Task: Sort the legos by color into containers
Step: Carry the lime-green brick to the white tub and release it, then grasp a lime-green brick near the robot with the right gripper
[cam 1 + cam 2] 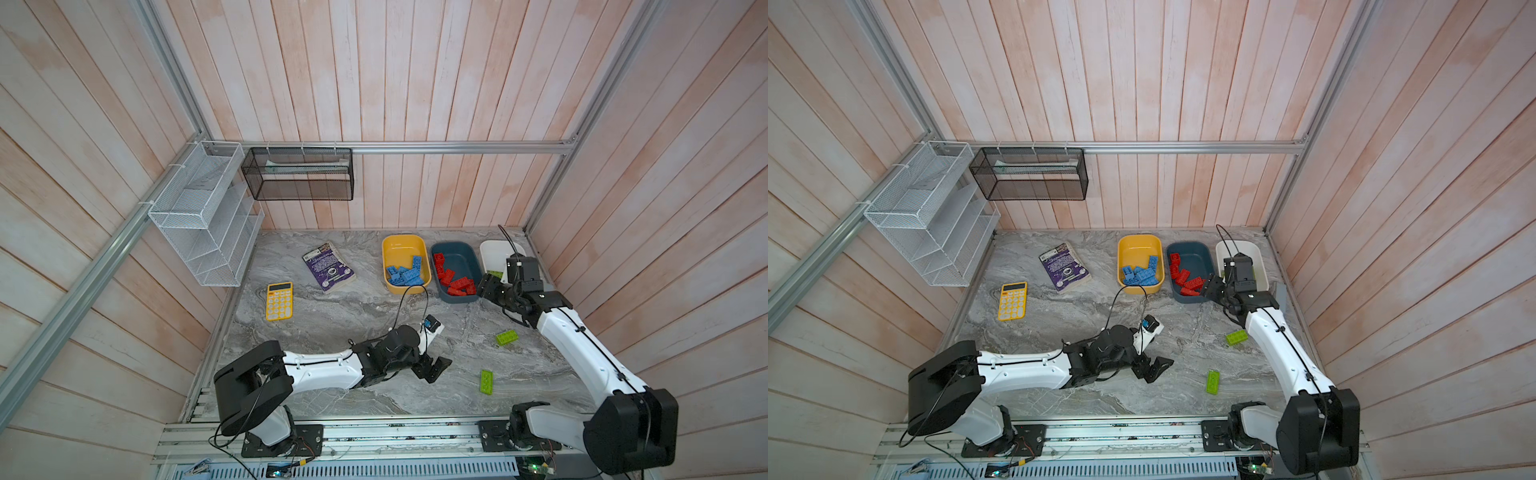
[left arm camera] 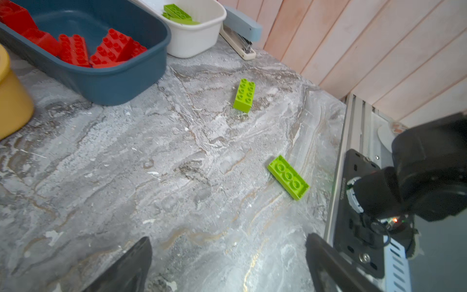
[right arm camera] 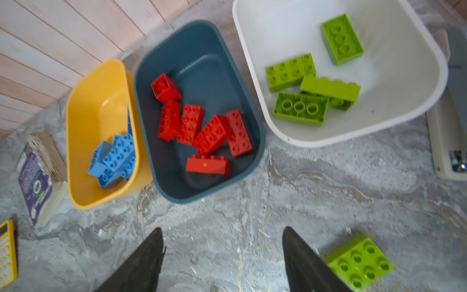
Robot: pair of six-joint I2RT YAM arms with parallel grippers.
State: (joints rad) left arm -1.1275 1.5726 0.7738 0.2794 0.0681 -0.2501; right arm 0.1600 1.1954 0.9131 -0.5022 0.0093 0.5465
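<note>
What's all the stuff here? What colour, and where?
yellow tub: 1, yellow, back of table
teal tub: 1, dark teal, beside yellow tub
white tub: 1, white, back right corner
blue legos: several, blue, in yellow tub
red legos: about six, red, in teal tub
tubbed green legos: 4, lime, in white tub
loose green legos: 2, lime, on table, front right
calculator: 1, yellow, table's left
book: 1, purple, near calculator
stapler: 1, grey, beside white tub
wire rack: 1, white, hanging far left
mesh basket: 1, black, hanging at back
left gripper: 1, black, open, over table's front
right gripper: 1, black, open, by teal tub
</note>
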